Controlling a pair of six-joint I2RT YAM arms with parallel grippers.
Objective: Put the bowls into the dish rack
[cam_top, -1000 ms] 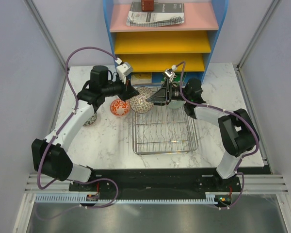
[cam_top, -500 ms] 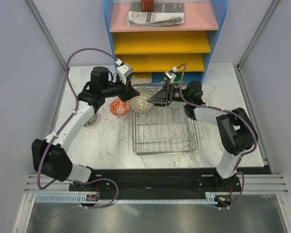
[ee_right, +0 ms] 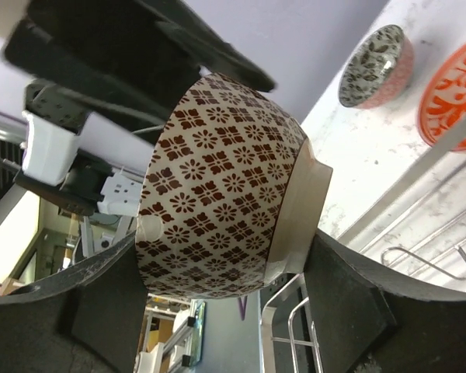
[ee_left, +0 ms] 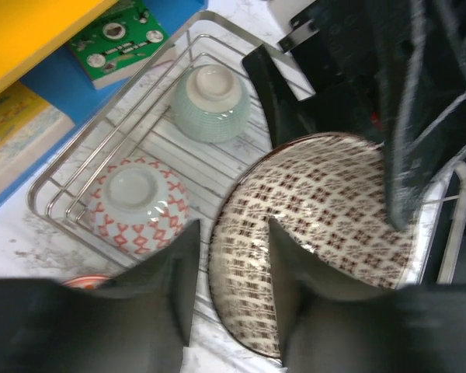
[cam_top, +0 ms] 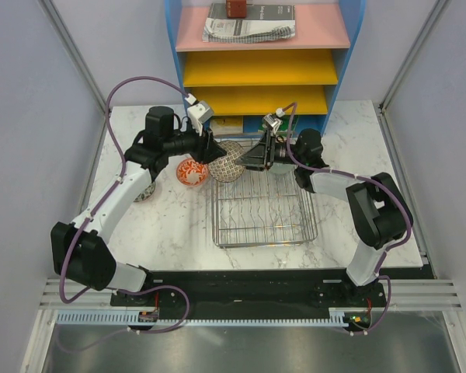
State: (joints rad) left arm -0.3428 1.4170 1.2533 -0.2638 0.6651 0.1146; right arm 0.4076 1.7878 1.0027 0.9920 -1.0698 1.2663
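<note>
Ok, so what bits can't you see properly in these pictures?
Top view: the right arm mostly covers the pale green bowl.
Top view: the brown bowl hides the red-and-white bowl.
Top view: the left arm covers part of the grey bowl.
Right wrist view: the picture edge cuts off the orange bowl.

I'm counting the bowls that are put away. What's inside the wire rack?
Two upside-down bowls sit in the dish rack: a pale green bowl and a red-patterned bowl. The brown patterned bowl held above hides part of its floor.
</note>
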